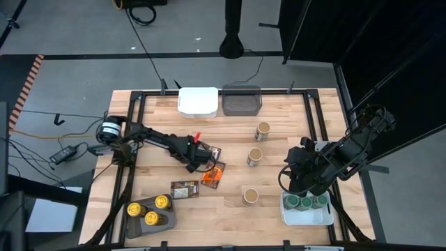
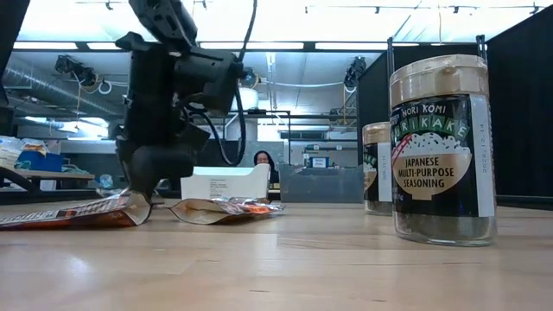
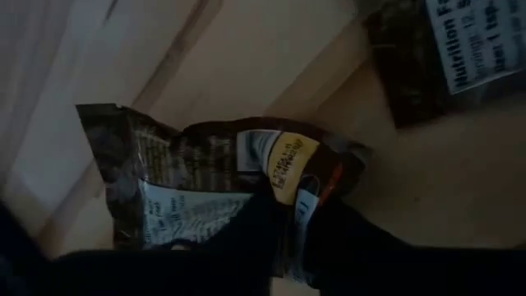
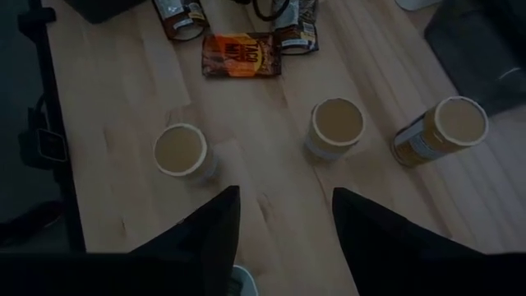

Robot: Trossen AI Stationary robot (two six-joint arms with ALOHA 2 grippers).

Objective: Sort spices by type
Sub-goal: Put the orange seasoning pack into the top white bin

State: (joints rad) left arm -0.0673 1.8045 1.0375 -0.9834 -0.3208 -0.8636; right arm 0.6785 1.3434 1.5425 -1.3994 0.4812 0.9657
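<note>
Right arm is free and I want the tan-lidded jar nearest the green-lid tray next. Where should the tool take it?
Grip the nearest tan-lidded jar around its round body just below the lid, coming straight down from above. It stands upright with bare table all round, so the open right tool can straddle it.

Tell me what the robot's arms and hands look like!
Both arms are black and made of chunky jointed pieces. The left arm has black cables running along it, a round silver-and-black base, and a small red spot near its left hand. The right arm is all dark too, and its right hand has two flat black fingers.
</note>
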